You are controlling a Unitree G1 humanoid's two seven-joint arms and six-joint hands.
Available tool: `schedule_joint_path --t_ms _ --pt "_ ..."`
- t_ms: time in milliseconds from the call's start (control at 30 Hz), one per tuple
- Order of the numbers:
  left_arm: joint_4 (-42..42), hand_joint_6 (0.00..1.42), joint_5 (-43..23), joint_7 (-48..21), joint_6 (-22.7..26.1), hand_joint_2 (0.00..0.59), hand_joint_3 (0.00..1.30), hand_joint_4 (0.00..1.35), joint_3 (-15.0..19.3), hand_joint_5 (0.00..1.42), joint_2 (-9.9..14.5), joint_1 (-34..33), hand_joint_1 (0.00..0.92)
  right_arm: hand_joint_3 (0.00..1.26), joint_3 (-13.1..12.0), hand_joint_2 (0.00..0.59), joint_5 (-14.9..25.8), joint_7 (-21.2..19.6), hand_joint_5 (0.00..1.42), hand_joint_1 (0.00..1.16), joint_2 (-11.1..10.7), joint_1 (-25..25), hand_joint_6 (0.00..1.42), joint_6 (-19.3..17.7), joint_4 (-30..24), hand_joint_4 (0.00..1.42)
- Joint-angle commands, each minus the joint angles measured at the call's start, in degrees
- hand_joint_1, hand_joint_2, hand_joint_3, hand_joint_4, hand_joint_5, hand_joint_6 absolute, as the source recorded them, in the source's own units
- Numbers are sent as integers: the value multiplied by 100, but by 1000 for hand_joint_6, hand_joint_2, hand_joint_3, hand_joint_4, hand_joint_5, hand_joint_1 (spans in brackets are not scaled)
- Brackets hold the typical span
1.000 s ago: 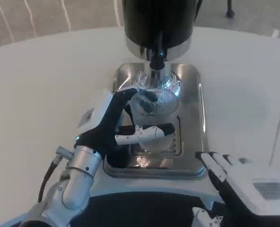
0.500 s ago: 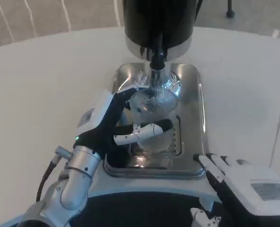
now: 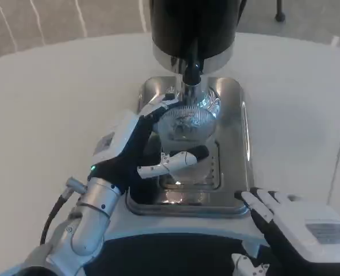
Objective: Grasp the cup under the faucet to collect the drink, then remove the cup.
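A clear ribbed glass cup stands on the steel drip tray right under the black faucet nozzle of the dispenser. My left hand is opening around the cup from the left, with one finger along its near side and another curled round its far left rim. Whether any drink is in the cup I cannot tell. My right hand lies low at the bottom right, beside the tray's front corner, fingers stretched out and holding nothing.
The tray's slotted grate lies just in front of the cup. White tabletop spreads to the left and right of the tray. The table's near edge runs along the bottom of the picture.
My left hand has opened and risen slightly, while the cup has stayed under the nozzle. My right hand has barely moved.
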Motion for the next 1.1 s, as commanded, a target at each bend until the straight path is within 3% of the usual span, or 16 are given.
schedule_joint_path --t_ms 33,167,300,867,1100 --pt "-68 256 63 69 68 66 244 0 -37 129 62 -57 253 54 9 495 36 -83 0 152 4 60 0 27 57 0" --pt "-150 116 183 53 177 50 131 0 -112 7 121 -58 230 54 27 492 45 -100 0 152 12 67 0 32 77 0" --pt "-241 37 263 -10 300 45 61 0 -177 0 155 -55 213 54 35 491 63 -124 0 153 5 74 0 35 103 0" --pt "-462 1 107 -98 704 38 0 0 27 0 192 18 197 65 57 489 102 -158 0 157 4 95 0 43 121 0" --pt "-637 0 44 -105 605 42 0 0 107 0 304 139 189 65 58 489 170 -187 0 157 -23 77 0 24 155 0"
